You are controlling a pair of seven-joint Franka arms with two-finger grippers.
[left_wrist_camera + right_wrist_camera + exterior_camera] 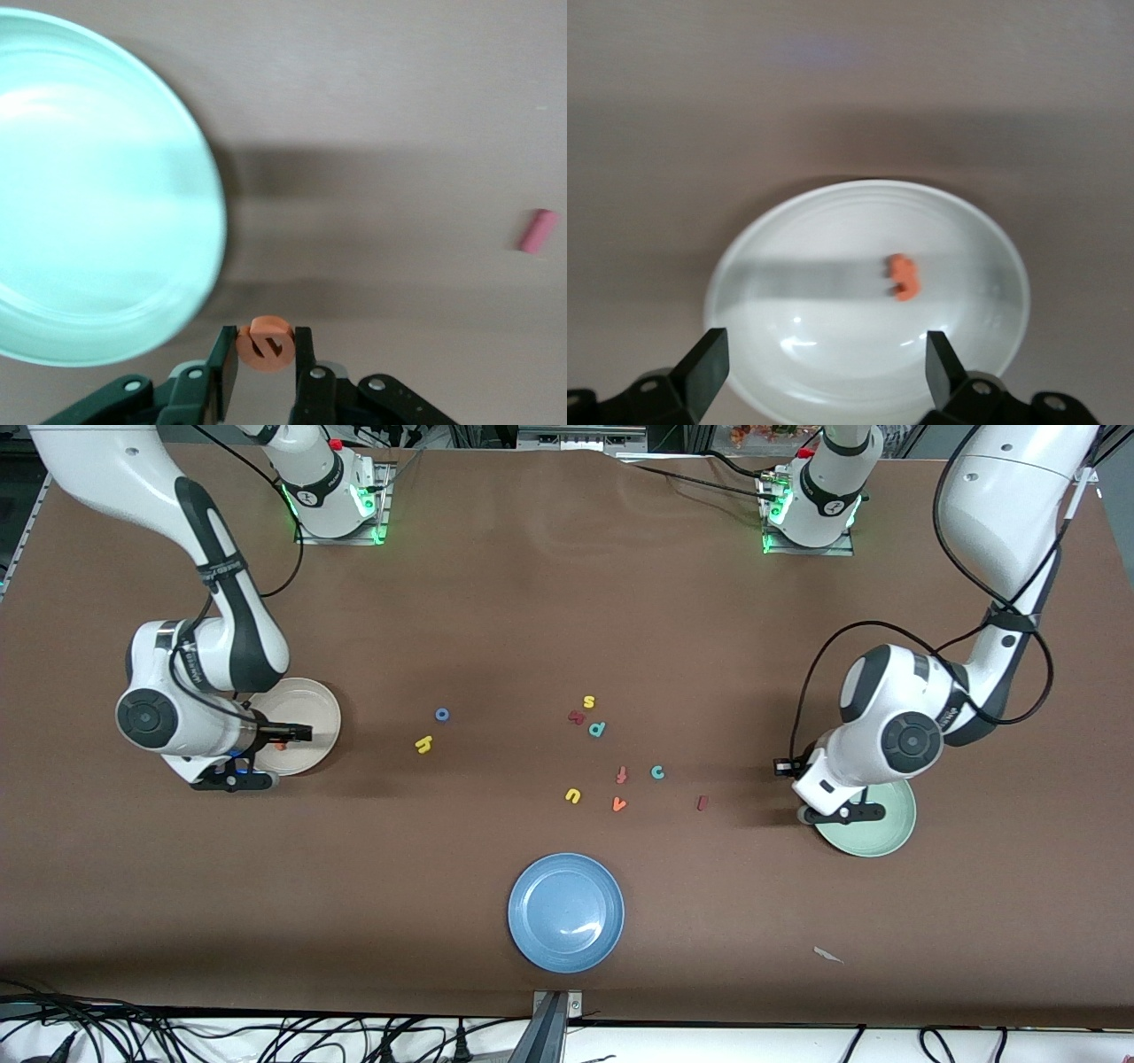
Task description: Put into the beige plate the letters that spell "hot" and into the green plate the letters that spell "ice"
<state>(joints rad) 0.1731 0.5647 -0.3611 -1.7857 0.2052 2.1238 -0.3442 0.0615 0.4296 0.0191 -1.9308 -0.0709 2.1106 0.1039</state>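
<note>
With orange t (903, 277) dropped in beige plate (788, 354) under spread right gripper (824, 359), one done; orange e (265, 343) clenched by left gripper (266, 354) beside green plate (106, 204) (h, o, c, i on bench).

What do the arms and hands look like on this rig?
Both are glossy white arms with black joint bands and loose black cables looping alongside. Bases glow green. The left hand and right hand each have two flat black fingers on black mounts with silver screws.
</note>
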